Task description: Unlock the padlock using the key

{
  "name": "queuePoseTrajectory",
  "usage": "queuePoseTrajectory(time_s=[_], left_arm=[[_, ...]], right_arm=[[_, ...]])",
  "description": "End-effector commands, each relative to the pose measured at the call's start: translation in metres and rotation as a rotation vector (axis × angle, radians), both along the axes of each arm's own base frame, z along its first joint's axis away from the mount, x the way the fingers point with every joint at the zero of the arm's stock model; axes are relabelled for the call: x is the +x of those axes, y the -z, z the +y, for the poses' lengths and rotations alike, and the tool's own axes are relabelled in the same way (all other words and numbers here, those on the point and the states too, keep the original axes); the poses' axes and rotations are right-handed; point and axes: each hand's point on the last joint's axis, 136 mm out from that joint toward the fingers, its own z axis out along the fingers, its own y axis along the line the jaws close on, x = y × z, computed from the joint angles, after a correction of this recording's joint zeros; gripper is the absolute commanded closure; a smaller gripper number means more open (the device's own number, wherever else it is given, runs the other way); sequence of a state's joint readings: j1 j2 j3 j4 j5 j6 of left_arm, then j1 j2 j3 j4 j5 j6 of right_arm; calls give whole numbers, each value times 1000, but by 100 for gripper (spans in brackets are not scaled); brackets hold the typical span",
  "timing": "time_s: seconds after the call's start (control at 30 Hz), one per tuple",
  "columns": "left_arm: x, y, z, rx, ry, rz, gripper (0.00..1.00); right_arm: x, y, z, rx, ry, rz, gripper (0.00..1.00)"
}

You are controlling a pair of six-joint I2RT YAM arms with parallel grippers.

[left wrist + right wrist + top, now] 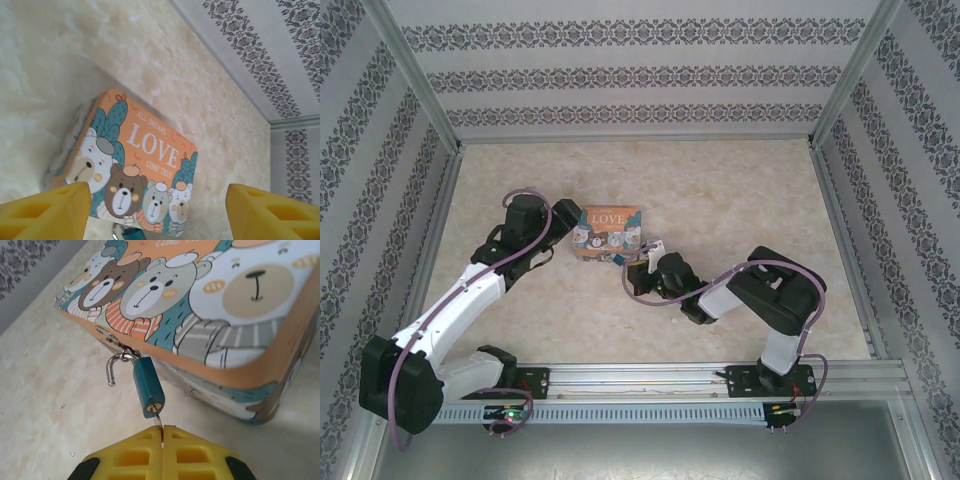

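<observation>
The teal padlock (148, 386) hangs from the hasp on the front of the cartoon "LOVE" box (200, 300). Its silver shackle (112, 371) has swung out, with one end free of the body. A thin silver key (158, 419) sits in the keyhole at the padlock's bottom end. My right gripper (162, 431) is shut on that key, its yellow pads pressed together. In the top view the right gripper (645, 262) is at the box's front right corner. My left gripper (160, 220) is open well above the table by the box's left end, its fingers (45, 212) wide apart and touching nothing.
The box (608, 232) lies mid-table on the beige marbled surface (740, 200). The left gripper (563, 222) is at the box's left end. Patterned walls enclose the table on three sides, with free room to the right and behind the box.
</observation>
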State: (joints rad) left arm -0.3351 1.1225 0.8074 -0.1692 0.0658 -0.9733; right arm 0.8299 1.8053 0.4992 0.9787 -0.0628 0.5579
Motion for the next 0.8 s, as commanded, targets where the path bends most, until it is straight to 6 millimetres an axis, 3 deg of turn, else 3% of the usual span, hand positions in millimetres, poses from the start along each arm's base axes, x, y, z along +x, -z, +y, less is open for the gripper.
queuePoseTrajectory(time_s=[0.0, 0.27, 0.4, 0.77], left_arm=[[0, -8, 7, 152, 34, -45, 29], [11, -4, 9, 302, 100, -100, 21], [12, 8, 7, 405, 180, -95, 10], [17, 26, 13, 325, 258, 3, 0]], right_arm=[[0, -4, 3, 104, 14, 47, 100], [6, 2, -2, 92, 58, 52, 100], [6, 4, 2, 87, 42, 63, 100], [6, -1, -11, 60, 64, 46, 75]])
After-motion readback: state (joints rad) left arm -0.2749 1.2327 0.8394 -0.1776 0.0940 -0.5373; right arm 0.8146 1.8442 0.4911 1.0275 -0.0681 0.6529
